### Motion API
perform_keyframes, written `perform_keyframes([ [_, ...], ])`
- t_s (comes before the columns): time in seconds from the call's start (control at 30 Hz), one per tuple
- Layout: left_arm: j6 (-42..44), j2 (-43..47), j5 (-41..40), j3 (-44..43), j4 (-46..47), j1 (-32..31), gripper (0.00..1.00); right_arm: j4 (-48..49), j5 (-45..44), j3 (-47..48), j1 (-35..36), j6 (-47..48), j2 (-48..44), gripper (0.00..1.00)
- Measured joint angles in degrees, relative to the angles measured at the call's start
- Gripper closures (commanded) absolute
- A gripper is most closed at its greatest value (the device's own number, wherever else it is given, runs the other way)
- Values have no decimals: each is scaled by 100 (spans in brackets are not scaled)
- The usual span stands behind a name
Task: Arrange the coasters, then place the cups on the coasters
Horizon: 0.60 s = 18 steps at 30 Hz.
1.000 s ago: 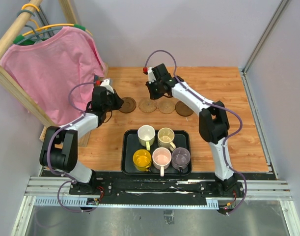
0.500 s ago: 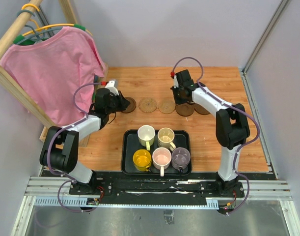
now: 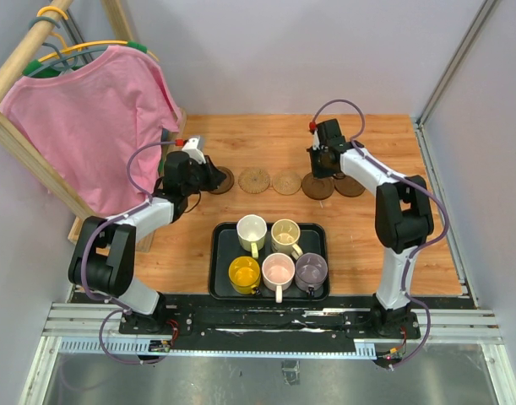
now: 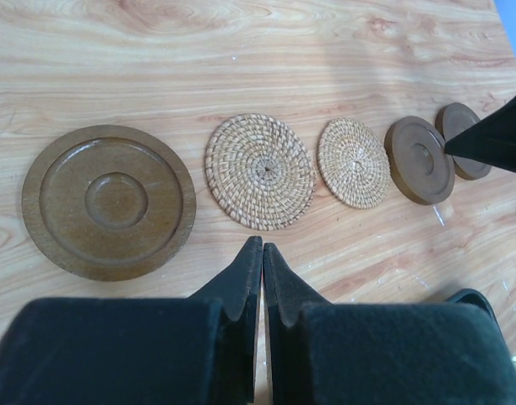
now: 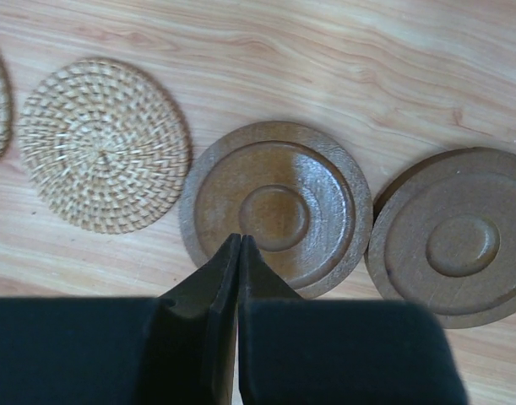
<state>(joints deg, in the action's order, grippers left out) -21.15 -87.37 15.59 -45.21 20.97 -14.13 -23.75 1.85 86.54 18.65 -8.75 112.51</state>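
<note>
**A:** Where are the coasters?

**B:** All five lie flat in one row across the far half of the counter point(image 3: 435, 228). From the left there is the end dark coaster point(image 3: 221, 180), the first woven coaster point(image 3: 254, 180), the second woven coaster point(image 3: 286, 182), the fourth coaster point(image 3: 317, 187) and the last coaster point(image 3: 351, 187). The last two are both dark, and they sit rim to rim (touching or just short of it, I cannot tell which). The other three have small gaps between them.

**A:** And the left hand?

**B:** The left hand point(image 4: 262, 250) has its two fingers pressed flat together with nothing between them. Its own camera shows the tips on the near side of the row, in front of the first woven coaster. I cannot tell whether they touch the wood.

**A:** What about the right hand?

**B:** The right hand point(image 5: 239, 245) is closed just as tight and also holds nothing. Its tips point at the fourth coaster, with the last coaster just to their right.

**A:** And the cups?

**B:** None is on a coaster. All five stand upright in the black tray point(image 3: 216, 263), close to the arm bases and well apart from the row. The white cup point(image 3: 252, 229) and the cream cup point(image 3: 285, 232) are behind. The yellow cup point(image 3: 244, 272), the pink cup point(image 3: 278, 270) and the purple cup point(image 3: 311, 268) are in front.
</note>
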Motion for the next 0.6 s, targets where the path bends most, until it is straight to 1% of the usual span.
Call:
perform_keyframes([
  [0.27, -37, -109, 66, 0, 68, -17, 93, -24, 24, 4, -243, -55, 522, 99],
  [0.6, -101, -350, 127, -66, 96, -26, 93, 9, 140, 280, -341, -177, 802, 99],
])
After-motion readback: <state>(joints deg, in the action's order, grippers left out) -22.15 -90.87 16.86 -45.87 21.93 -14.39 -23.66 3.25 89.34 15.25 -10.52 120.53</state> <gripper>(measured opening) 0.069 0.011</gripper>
